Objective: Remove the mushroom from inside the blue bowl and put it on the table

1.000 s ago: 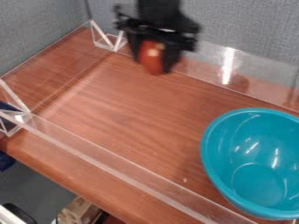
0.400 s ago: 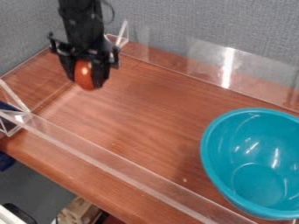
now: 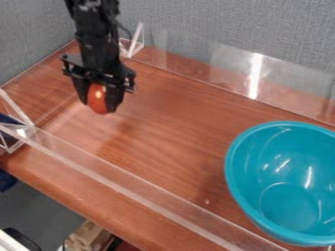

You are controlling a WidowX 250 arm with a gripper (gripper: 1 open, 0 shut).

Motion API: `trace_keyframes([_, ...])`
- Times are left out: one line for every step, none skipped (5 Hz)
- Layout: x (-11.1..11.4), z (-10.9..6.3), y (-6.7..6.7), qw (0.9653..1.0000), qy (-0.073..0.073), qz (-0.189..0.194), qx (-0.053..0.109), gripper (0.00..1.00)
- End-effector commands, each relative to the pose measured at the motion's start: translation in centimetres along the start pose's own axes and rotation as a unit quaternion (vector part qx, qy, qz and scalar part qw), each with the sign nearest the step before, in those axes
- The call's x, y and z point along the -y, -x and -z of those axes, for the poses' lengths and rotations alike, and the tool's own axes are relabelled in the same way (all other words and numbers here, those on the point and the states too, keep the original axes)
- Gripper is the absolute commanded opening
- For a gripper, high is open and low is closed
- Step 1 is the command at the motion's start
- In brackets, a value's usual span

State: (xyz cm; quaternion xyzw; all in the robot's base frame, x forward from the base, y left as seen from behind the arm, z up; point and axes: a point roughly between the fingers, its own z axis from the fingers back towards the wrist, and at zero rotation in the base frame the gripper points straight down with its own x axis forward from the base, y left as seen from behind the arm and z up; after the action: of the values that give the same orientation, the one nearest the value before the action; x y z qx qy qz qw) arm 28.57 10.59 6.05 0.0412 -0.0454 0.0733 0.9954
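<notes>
Mushroom first: the small toy mushroom with a rounded reddish-brown cap [image 3: 100,97] sits pinched between the two dark fingers of the black tool [image 3: 100,96], which hangs from a slim black arm and points straight down. The jaws are drawn in narrow against the cap's sides, so the tool is holding the mushroom; the cream stem cannot be made out. Whether the cap's underside touches the wood or hangs just above it cannot be told from this view.

Directly beneath the tool lies the reddish-brown polished wooden tabletop [image 3: 157,123], its grain running across the surface. Low clear acrylic walls [image 3: 105,181] edge the tabletop: one runs behind the tool along the far side, another lies well in front of it along the near edge, and a short one closes the end to the tool's left. A small clear triangular brace [image 3: 127,41] stands on the far wall, just behind and right of the arm.

Well apart from the tool, far to its right and nearer the camera, rests the large round teal-blue plastic bowl [image 3: 249,157], upright, with a thick rim and a smooth deep inside showing only soft highlights. Part of its right side is cut off by the picture's edge.
</notes>
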Motion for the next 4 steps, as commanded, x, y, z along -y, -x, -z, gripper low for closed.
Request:
trace_keyframes([-0.16,0.11,-1.82,0.9997,-0.012,0.002,0.021,0.00])
trace_keyframes([-0.12,1.09,-2.11,0.9998,-0.014,0.003,0.017,1.00])
trace_keyframes([-0.08,1.04,-2.18,0.9997,-0.012,0.002,0.020,1.00])
trace_keyframes([-0.10,0.95,-2.30,0.9997,-0.009,0.001,0.023,0.00])
